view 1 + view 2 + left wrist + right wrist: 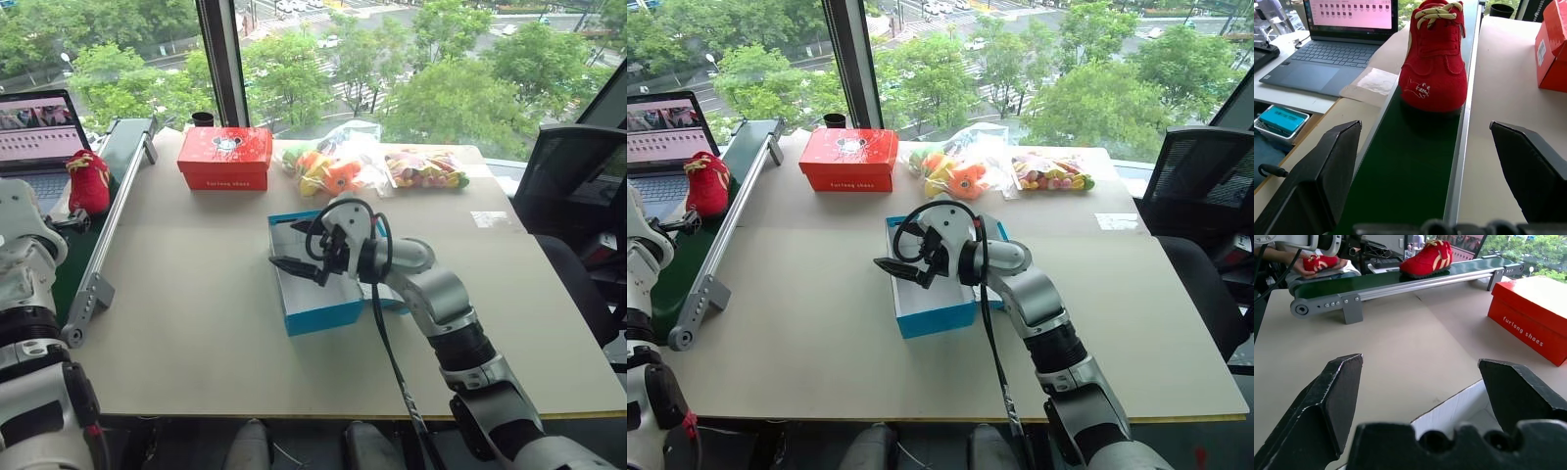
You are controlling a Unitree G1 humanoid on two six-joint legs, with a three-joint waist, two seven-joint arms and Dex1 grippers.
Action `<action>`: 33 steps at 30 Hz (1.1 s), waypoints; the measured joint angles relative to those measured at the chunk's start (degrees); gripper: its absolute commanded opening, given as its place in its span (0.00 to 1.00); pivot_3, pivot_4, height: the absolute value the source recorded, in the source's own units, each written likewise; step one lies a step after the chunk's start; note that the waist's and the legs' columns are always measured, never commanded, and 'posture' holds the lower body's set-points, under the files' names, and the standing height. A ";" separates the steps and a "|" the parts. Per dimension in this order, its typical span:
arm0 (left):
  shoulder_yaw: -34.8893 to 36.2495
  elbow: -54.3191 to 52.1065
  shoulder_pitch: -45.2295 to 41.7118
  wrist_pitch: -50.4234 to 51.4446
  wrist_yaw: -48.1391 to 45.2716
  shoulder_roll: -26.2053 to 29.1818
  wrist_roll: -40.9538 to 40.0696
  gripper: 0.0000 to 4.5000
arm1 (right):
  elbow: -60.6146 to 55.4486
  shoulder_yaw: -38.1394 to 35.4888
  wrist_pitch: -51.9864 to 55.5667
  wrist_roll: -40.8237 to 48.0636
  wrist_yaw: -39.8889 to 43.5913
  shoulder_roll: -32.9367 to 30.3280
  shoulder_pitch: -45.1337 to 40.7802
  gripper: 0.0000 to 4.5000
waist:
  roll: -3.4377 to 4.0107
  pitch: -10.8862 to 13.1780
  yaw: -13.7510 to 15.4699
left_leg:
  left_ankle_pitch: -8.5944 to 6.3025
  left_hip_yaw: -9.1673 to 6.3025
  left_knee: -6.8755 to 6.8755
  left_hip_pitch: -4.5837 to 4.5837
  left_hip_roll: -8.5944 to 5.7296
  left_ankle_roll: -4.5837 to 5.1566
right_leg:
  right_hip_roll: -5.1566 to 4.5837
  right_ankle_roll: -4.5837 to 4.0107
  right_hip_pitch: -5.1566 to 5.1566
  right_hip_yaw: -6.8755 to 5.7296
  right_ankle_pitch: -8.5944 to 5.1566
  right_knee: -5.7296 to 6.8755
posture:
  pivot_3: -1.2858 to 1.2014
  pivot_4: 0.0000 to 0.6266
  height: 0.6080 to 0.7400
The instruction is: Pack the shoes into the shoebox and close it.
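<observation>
I see a red cardboard box with white lettering at the table's far side, clear bags of orange-yellow plush toys beside it, and an open laptop left of the green conveyor belt. One small red fabric shoe with cream laces stands on the belt ahead of my left gripper — jaws released, nothing between. A second red shoe lies in a person's hand at the belt's end. The bright blue cardboard shoebox sits open mid-table; my right gripper hovers over it — spread wide, empty.
</observation>
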 measured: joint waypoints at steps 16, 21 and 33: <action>-1.78 11.39 -2.40 -5.63 0.15 0.01 1.19 1.00 | -1.61 -3.79 2.48 1.13 -2.33 -0.98 1.44 1.00 | -0.08 0.05 0.01 | 0.01 -0.04 0.00 -0.11 0.00 -0.01 | 0.00 0.00 -0.08 -0.06 0.00 -0.01 | 0.52 0.24 0.99; -0.37 11.94 -1.56 -4.99 0.84 -0.08 0.06 0.60 | -1.60 -3.91 2.47 1.03 -3.09 -0.91 1.42 1.00 | -0.08 0.05 0.12 | 0.01 -0.05 0.01 -0.11 0.00 -0.02 | -0.01 0.00 -0.08 -0.08 0.00 0.03 | 0.52 0.24 0.99; 1.38 6.76 1.64 -4.47 4.97 -1.90 -1.78 0.08 | -1.02 -3.91 2.42 0.39 -3.30 -1.13 1.39 1.00 | -0.08 0.05 0.04 | 0.07 -0.10 -0.06 0.07 0.01 -0.06 | 0.02 -0.01 0.03 -0.09 0.00 0.12 | 0.52 0.24 0.99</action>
